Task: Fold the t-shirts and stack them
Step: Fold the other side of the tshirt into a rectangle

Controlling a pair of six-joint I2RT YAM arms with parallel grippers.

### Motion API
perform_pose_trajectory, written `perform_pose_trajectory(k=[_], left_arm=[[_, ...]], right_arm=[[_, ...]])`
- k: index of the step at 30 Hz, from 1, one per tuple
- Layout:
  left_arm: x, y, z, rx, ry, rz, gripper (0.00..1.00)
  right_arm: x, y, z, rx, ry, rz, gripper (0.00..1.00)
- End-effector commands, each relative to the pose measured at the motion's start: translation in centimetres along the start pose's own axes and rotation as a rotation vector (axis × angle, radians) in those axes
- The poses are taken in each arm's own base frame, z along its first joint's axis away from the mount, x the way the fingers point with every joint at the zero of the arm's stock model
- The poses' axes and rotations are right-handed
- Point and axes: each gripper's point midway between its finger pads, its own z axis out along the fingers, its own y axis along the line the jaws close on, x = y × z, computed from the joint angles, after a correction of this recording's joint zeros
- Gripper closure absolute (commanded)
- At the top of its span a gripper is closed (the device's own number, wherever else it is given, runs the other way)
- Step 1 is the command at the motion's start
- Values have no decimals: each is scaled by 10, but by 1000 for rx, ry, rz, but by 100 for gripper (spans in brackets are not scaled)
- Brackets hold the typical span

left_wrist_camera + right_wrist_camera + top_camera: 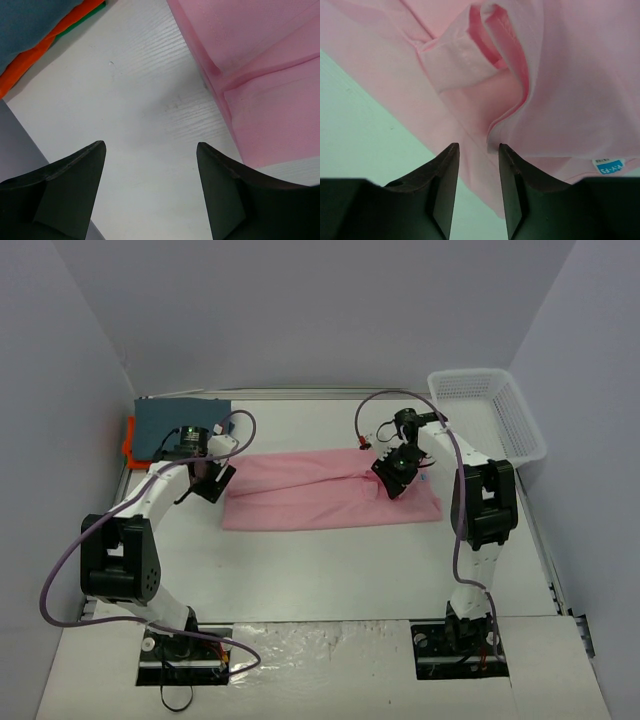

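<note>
Top view: the pink t-shirt lies folded lengthwise mid-worktop, and the blue-grey t-shirt covers the orange t-shirt far left.

Left wrist: the left gripper has its jaws wide over bare worktop beside the pink edge.

Right wrist: the right gripper has its jaws narrowly parted above pink cloth, holding nothing. A crosswise fold likely comes next and needs fresh grips.

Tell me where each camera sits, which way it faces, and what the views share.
Top external: above and behind the bases, looking down on the table; both arms show.
Left wrist: on the left arm, facing down at bare table; its open left gripper shows.
Right wrist: on the right arm, facing down at the pink t-shirt; its parted right gripper shows.
Shared: all three see the pink t-shirt; top and left wrist share the blue-grey shirt and orange shirt.
</note>
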Motion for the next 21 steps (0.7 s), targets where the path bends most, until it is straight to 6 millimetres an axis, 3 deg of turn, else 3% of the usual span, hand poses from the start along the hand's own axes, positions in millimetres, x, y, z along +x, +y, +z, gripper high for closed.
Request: perform_pose_trajectory(k=[1, 7, 13, 21], left_arm=[[-6, 2, -16, 5, -30, -10, 28], [-7, 3, -22, 8, -35, -4, 28], [-7, 3, -28, 2, -44, -3, 28], [-5, 3, -29, 0, -45, -3, 28]], right_arm=[[20, 25, -6, -96, 56, -29, 66], [10, 23, -15, -96, -1, -18, 64], [-19, 17, -33, -99, -114, -20, 63], [-54, -14, -35, -59, -206, 4, 63]])
